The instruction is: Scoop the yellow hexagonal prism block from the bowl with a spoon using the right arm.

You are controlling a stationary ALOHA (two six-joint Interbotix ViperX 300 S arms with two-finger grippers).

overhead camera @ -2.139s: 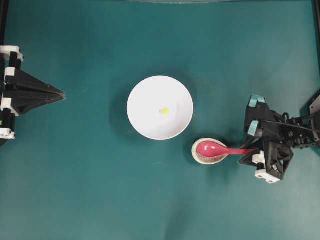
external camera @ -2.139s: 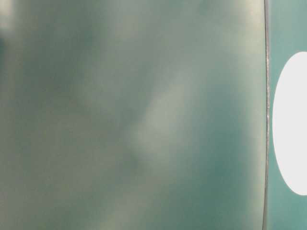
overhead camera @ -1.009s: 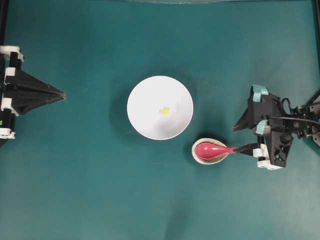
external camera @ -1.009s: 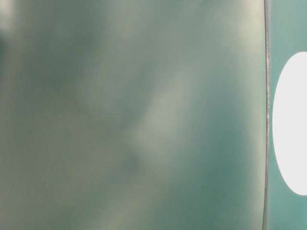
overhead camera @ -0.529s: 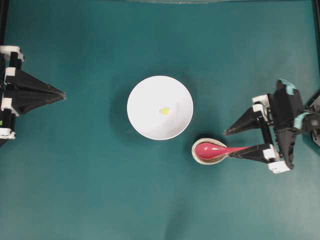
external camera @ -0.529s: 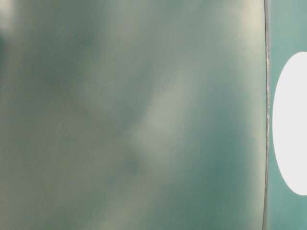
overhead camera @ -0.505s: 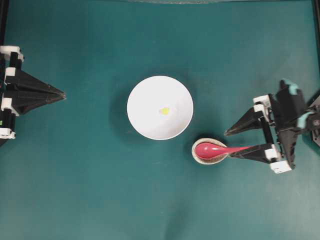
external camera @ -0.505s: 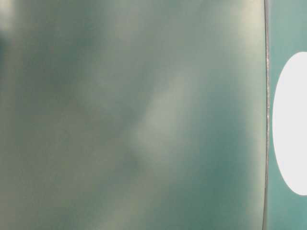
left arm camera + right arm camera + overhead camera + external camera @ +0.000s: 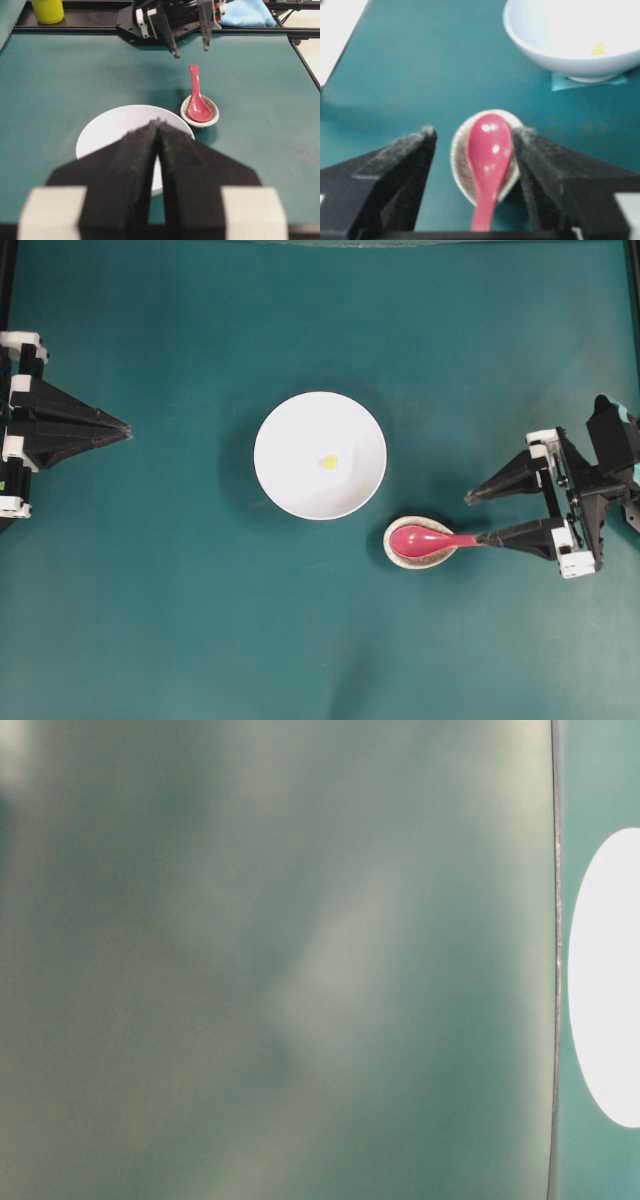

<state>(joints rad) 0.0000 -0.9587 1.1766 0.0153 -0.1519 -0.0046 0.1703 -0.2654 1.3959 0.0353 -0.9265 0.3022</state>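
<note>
A small speckled dish [image 9: 420, 544] cradles the spoon's [image 9: 432, 539] pink-red scoop just ahead of the right gripper [image 9: 478, 517], whose jaws gape wide, empty, either side of the handle, nothing between. Beyond, the bowl [image 9: 300, 490] holds the yellow hexagonal prism block [image 9: 329, 461]. The gripper has swung from pointing down to level and backed toward the table's edge; the left gripper [image 9: 126, 430] stays closed.

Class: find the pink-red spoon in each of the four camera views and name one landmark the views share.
Overhead: spoon lower right of centre, scoop in the small speckled dish.
Table-level: not in it.
Left wrist: spoon right of centre.
Right wrist: spoon bottom centre, between the open fingers.
Shared landmark: white bowl.
</note>
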